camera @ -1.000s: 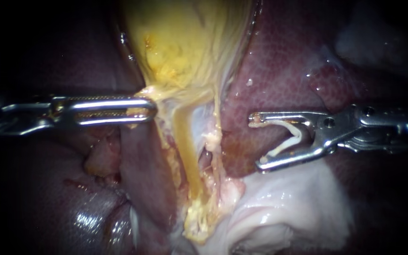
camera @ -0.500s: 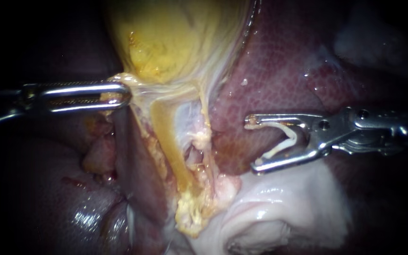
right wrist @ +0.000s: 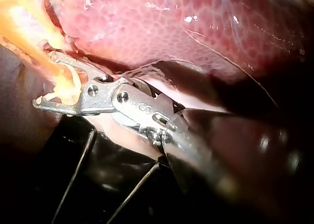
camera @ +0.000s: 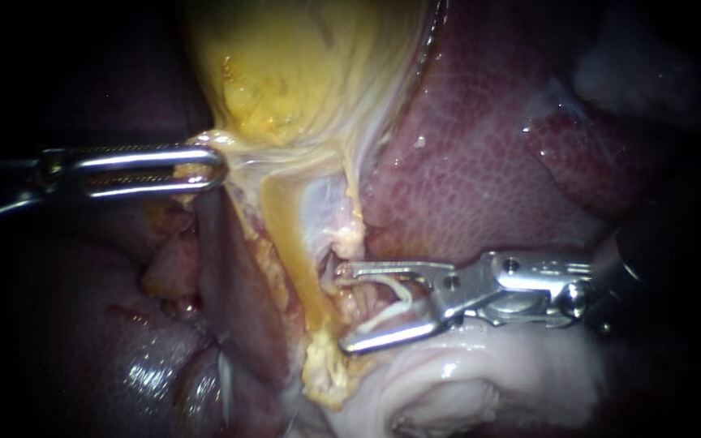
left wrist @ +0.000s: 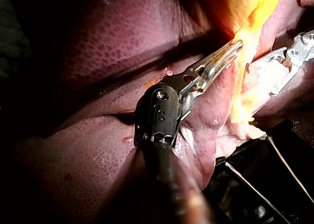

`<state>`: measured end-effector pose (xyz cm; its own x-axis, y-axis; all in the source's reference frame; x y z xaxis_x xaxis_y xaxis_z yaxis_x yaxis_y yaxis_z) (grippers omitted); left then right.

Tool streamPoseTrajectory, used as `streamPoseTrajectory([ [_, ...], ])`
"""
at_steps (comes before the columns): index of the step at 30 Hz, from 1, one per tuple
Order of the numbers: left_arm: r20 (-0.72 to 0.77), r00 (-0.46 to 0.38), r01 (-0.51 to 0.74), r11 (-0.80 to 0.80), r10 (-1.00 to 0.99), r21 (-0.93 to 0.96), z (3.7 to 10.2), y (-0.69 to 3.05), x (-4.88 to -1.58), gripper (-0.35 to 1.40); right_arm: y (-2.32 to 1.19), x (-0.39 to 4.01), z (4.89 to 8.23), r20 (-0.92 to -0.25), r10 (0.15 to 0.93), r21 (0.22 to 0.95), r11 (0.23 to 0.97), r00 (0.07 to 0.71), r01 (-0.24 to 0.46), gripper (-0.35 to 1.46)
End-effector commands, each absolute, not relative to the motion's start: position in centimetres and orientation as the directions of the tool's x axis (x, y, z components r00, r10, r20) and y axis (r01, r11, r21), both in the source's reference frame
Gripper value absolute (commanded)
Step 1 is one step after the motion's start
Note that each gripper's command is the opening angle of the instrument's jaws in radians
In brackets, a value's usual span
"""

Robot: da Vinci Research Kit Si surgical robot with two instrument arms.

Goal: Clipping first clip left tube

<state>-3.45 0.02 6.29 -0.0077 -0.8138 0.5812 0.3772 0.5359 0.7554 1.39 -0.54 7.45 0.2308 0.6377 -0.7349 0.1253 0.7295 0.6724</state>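
One open clip (camera: 387, 296) is held just beside the left tube (camera: 290, 235)
Jaws of the left instrument (camera: 208, 169) are clamped on the gallbladder (camera: 302, 73); those of the right instrument (camera: 341, 311), spread on the clip, are pointed across the tube's length

Gallbladder (camera: 302, 73) yellow, top centre of endoscope view, tapering down into stringy pale-yellow strands; liver (camera: 488, 170) red-brown, mottled, wet, to its right; darker liver lobe (camera: 123, 357) lower left w/ bright glints; whitish glossy tissue fold (camera: 488, 381) bottom right, touching liver edge; yellow fatty shreds (camera: 326, 377) just left of that fold; right wrist view: black surface (right wrist: 113, 184) w/ thin wires (right wrist: 73, 175) next to organ edge.
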Motion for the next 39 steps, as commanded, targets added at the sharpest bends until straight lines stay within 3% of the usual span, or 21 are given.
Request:
streamPoseTrajectory([
  [1, 0.581, -0.008, 0.379, 0.535, -0.814, 0.755, 6.28, 0.02, -3.44, -0.35, -0.55, 1.41, 7.49, -0.735, 0.637, 0.672, 0.729, 0.231, 0.128, 0.60],
  [16, 0.581, -0.007, 0.373, 0.537, -0.814, 0.757, 6.26, 0.00, -3.49, -0.35, -0.59, 1.66, 7.69, -0.722, 0.646, 0.687, 0.711, 0.248, 0.149, 0.60],
  [31, 0.583, -0.006, 0.371, 0.540, -0.813, 0.756, 6.44, 0.05, -3.49, -0.35, -0.75, 1.76, 7.57, -0.679, 0.685, 0.732, 0.606, 0.262, 0.312, 0.59],
  [39, 0.584, -0.005, 0.367, 0.542, -0.812, 0.756, 6.55, 0.09, -3.58, -0.35, -0.83, 1.87, 7.61, -0.670, 0.691, 0.738, 0.581, 0.272, 0.342, 0.58],
])
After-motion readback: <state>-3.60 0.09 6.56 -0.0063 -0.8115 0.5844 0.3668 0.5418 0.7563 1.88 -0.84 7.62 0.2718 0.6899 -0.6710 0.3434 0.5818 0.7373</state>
